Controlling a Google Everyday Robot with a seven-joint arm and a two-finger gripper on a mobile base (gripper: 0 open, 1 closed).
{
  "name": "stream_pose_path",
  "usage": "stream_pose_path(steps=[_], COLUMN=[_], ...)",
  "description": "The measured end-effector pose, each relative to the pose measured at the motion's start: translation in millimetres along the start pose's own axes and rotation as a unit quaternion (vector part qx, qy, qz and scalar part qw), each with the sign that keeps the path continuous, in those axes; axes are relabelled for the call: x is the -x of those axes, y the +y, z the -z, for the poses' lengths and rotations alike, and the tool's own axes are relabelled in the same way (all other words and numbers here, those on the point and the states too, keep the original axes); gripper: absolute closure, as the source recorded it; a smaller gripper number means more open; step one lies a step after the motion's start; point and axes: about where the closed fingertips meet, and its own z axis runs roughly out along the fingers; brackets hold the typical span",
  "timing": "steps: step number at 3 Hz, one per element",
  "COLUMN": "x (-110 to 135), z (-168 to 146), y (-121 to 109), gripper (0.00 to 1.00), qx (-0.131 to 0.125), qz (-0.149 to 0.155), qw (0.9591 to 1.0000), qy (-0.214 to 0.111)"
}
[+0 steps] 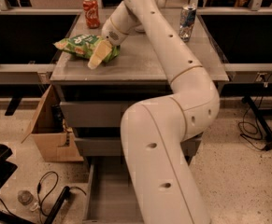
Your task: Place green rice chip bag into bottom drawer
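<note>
**Gripper on the bag at the cabinet top, bottom drawer open below**

Much of the scene is covered by the arm [173, 59]. Its thick lower segment fills the near middle and hides the right part of the bottom drawer [108, 197], whose near end is also cut off by the lower edge of the view. Only the drawer's left wall and a strip of plain grey floor can be seen, and that strip lies bare. The two shallower drawers [91, 113] above it are shut, and the arm blocks their right halves. The gripper [98, 56] shows as a pale yellowish wedge lying over the right end of the green rice chip bag [77, 45]. Whether it is clamped on the bag or merely resting against it is not to be made out. The part of the bag under the wedge is hidden.

The arm rises from the near right, bends at a rounded elbow above the cabinet's right side, then runs far and left across the cabinet top [140, 64]. Its wrist turns down and to the near left, so the gripper points at the bag.

The bag lies flat on the left part of the cabinet top, near the front left corner (white lettering facing up). A red soda can [91, 6] stands upright beyond it at the far left. A silver can [188, 21] stands at the far right, well apart from the bag. On the floor to the left of the cabinet sits an open cardboard box [49, 129], with dark cables [49, 190] nearer the camera
</note>
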Motion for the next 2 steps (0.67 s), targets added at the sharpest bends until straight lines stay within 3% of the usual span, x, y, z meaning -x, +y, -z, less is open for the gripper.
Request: stream_pose_path(steps=[1, 2], x=[6.6, 6.9], z=[-22.5, -22.8], y=[4.7, 4.7], gripper=[0.19, 0.41], qx=[0.007, 0.007], qz=[-0.009, -0.009], qw=[0.9995, 0.9995], qy=[0.030, 0.031])
